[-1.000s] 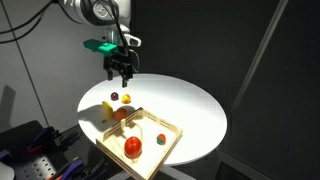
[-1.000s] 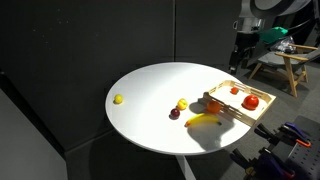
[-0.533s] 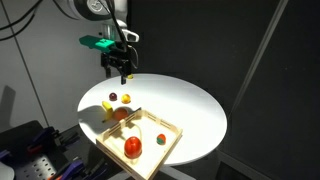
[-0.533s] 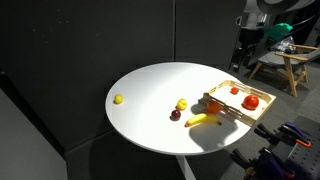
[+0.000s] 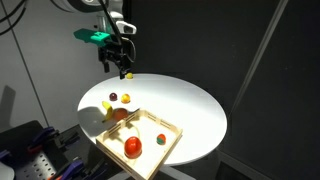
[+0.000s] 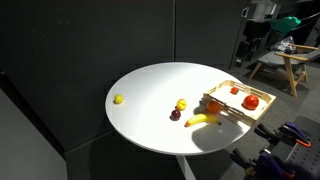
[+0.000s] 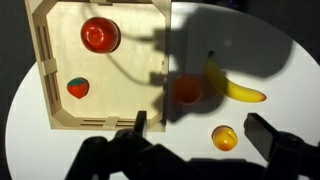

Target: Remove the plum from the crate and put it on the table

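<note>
The plum is a small dark ball on the white table, outside the crate, next to a yellow ball. It also shows in an exterior view. I cannot see it in the wrist view. The light wooden crate holds a big red fruit and a small red and green piece. My gripper hangs open and empty high above the table's edge. It also shows in an exterior view. In the wrist view the gripper has wide-spread jaws.
A banana, an orange-red fruit in shadow and a yellow-orange ball lie on the table beside the crate. Another yellow ball lies far off across the table. The crate sits at the table's edge.
My gripper has risen and drifted away from the table, still open. The fruits and the crate have not moved.
</note>
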`<state>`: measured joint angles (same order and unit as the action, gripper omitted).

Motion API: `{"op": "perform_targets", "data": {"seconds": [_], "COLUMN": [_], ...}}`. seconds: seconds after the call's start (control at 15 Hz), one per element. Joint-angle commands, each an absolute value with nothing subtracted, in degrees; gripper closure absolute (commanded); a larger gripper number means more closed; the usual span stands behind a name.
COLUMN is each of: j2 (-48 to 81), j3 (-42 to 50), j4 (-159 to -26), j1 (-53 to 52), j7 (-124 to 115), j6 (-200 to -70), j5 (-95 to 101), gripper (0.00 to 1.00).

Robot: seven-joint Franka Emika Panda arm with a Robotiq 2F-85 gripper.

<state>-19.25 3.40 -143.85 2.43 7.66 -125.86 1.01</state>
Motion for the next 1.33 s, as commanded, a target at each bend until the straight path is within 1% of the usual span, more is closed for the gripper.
{"op": "perform_targets", "data": {"seconds": [0.0,0.87,1.27], "j2": [-22.7,-23.8,-22.2], "j3": [4.1,4.0,4.0], "j4": [-145.2,-145.1,-144.6], "j1": [2.3,3.0,2.7], "j7": [7.7,2.6,3.6], "j6": [-124.8,-124.5,-125.3], "j5": [-0.2,-1.6,-1.3], "gripper": [0.0,0.0,0.0]}}
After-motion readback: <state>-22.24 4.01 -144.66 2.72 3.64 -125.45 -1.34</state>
